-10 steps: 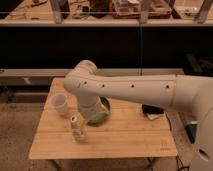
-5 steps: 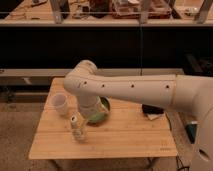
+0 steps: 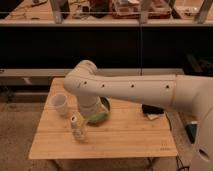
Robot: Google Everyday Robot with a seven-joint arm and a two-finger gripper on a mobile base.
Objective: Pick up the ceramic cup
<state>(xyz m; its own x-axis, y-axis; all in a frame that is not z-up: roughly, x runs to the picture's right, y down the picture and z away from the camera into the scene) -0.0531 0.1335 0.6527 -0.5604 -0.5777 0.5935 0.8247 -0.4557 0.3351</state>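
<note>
Gripper [image 3: 83,128]: end of the white arm [image 3: 125,90], low over the near-left part of the wooden table [image 3: 125,142], just beside the small clear bottle [image 3: 75,126]; whether it is spread or closed cannot be told, since the wrist hides it. Ceramic cup [image 3: 60,103]: white, upright, mouth up, at the table's left side, apart from the gripper and not held; free on its left and far sides, so probably best approached from above. Green bowl [image 3: 101,115]: right of the cup, partly behind the wrist. Bottle: upright, nearer than the cup; likely to be knocked if the arm swings left. Dark object [image 3: 151,110]: right side, well apart. Step in hand, by judgement: the arm is standing still, grasp not yet made.
</note>
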